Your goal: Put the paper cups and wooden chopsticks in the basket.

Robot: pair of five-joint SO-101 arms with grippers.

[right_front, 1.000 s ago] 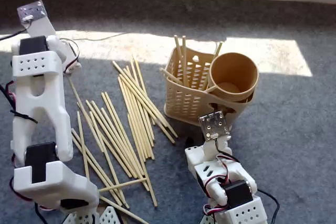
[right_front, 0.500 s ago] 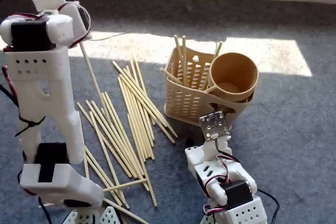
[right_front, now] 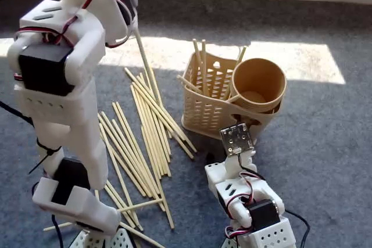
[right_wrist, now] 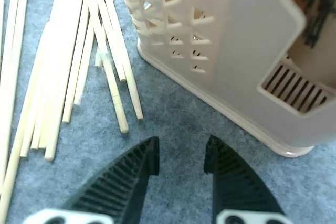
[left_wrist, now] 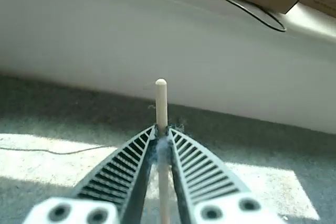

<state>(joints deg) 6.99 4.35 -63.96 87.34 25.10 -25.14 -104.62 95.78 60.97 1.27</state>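
Observation:
My left gripper (left_wrist: pixel 161 129) is shut on a single wooden chopstick (left_wrist: pixel 161 103), whose rounded tip pokes out past the fingertips. In the high view that chopstick (right_front: pixel 143 56) hangs down from the raised left arm (right_front: pixel 70 56) toward the pile of several loose chopsticks (right_front: pixel 139 137) on the carpet. The cream basket (right_front: pixel 216 105) stands right of the pile with a few chopsticks upright in it and a tan paper cup (right_front: pixel 258 85) resting in its right side. My right gripper (right_wrist: pixel 181 153) is open, low over the carpet just in front of the basket (right_wrist: pixel 220 51).
Grey carpet (right_front: pixel 325 143) covers the floor, with a sunlit strip behind the basket. A white wall base runs along the back (left_wrist: pixel 210 45), with a black cable on it. The right arm's base (right_front: pixel 250 207) sits in front of the basket.
The left arm has risen and swung right, lifting one chopstick off the carpet until it hangs nearly upright. The right arm has kept still.

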